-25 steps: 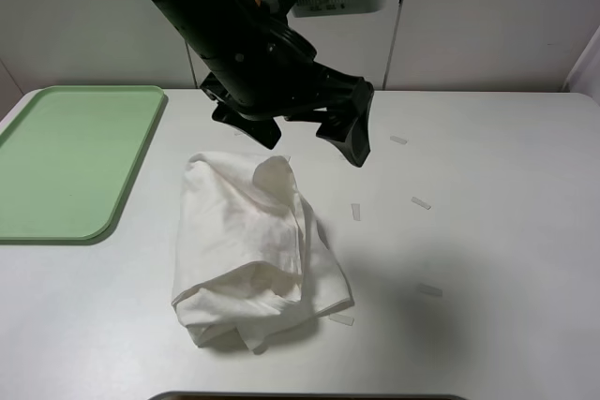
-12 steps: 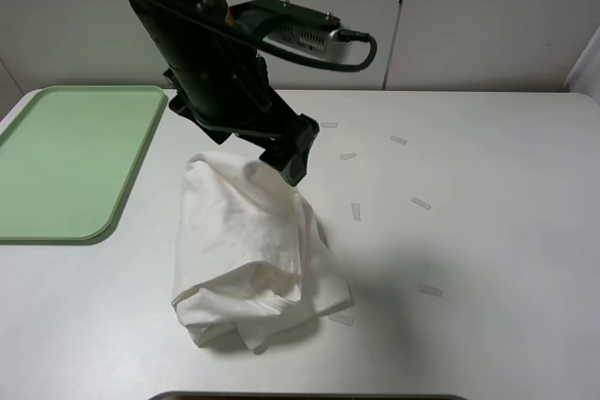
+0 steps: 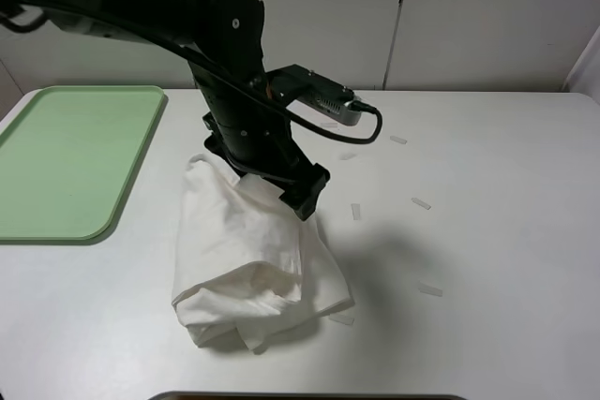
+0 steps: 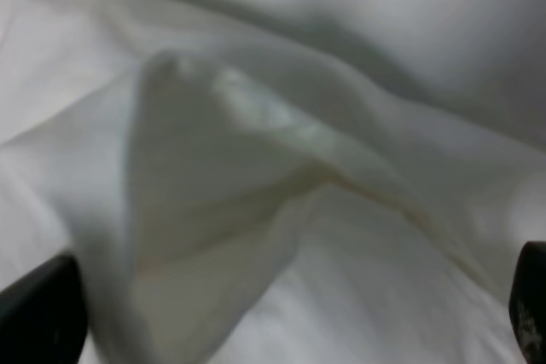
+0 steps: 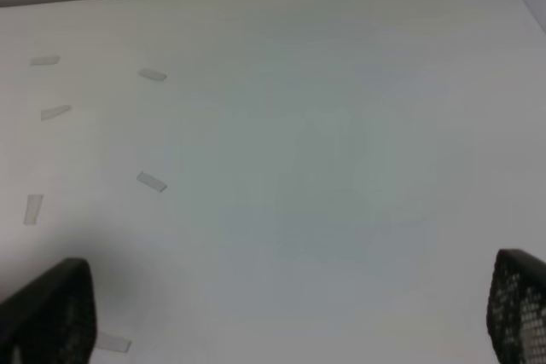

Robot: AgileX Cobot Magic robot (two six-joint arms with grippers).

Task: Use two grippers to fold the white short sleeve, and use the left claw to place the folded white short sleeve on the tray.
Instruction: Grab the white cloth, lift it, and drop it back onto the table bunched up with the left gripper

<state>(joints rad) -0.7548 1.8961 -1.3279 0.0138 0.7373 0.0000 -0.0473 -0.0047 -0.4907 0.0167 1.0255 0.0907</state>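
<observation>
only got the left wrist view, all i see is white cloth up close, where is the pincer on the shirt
Observer: The left pincer is coming down, open, above the upper right part of the white short sleeve, which lies bunched on the table.
Operator: is the tray near
Observer: The green tray lies on the table left of the shirt, apart from it, with nothing on it.
Operator: right arm in the way?
Observer: It does not show in the high view. Its wrist camera shows the right pincer wide open over bare table with small tape strips.
</observation>
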